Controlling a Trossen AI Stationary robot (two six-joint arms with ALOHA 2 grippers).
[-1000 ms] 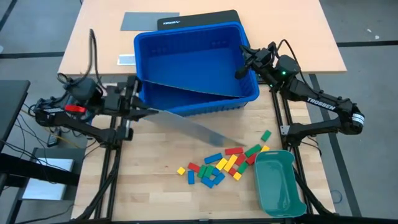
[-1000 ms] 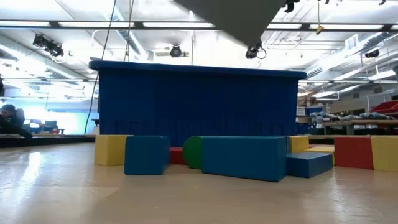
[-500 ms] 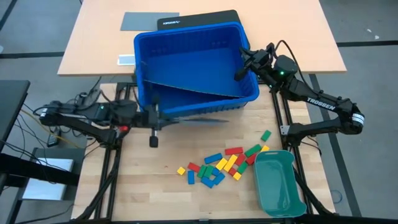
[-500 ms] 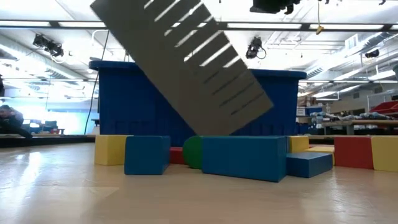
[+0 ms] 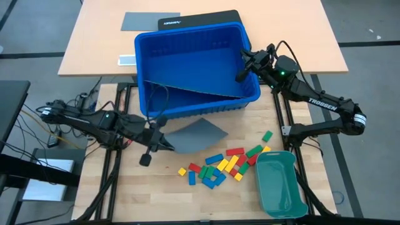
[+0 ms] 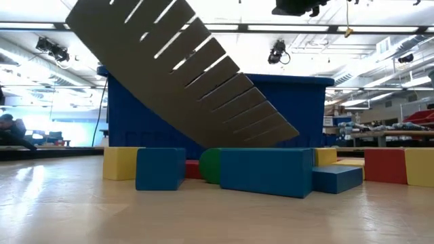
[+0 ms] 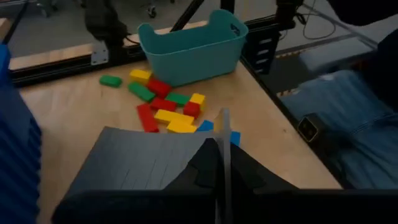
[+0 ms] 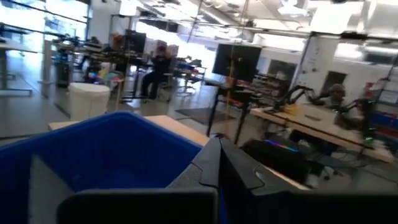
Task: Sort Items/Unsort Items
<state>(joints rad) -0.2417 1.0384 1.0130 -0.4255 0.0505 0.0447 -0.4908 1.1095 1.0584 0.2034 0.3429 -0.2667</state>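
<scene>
The items, several small red, yellow, green and blue blocks [image 5: 222, 165], lie loose on the wooden table beside the teal tray [image 5: 280, 184]. A grey slotted divider sheet [image 5: 199, 133] slants over the table between the blocks and the blue bin [image 5: 187, 59]. My left gripper [image 5: 159, 141] is shut on the sheet's left end. In the low view the sheet [image 6: 183, 74] slopes down, and its lower edge is hidden behind the blocks [image 6: 264, 169]. My right gripper [image 5: 241, 72] is shut at the bin's right rim, near its far corner. My left gripper pinches the divider sheet at its left end [image 7: 189, 152] between its two fingers, coming from the table's left and slanting down. The sheet reaches away from the fingers toward the blocks, broad face up; whether its far end rests on the table is hidden. My right gripper [image 8: 219, 146] stands at the bin's rim [image 8: 186, 149]; I cannot tell whether it touches it.
Another grey sheet [image 5: 187, 94] lies slanted inside the blue bin. The teal tray [image 7: 193, 43] stands at the near right corner past the blocks [image 7: 165, 102]. A dark mat [image 5: 200, 20] and a grey card [image 5: 140, 20] lie behind the bin.
My left gripper has sunk and gone toward the table's near edge and the blocks, tipping downward. The sheet came with it: it stood edge-on as a narrow strip high over the table and has turned broad face up, now lower and slanting toward the blocks.
</scene>
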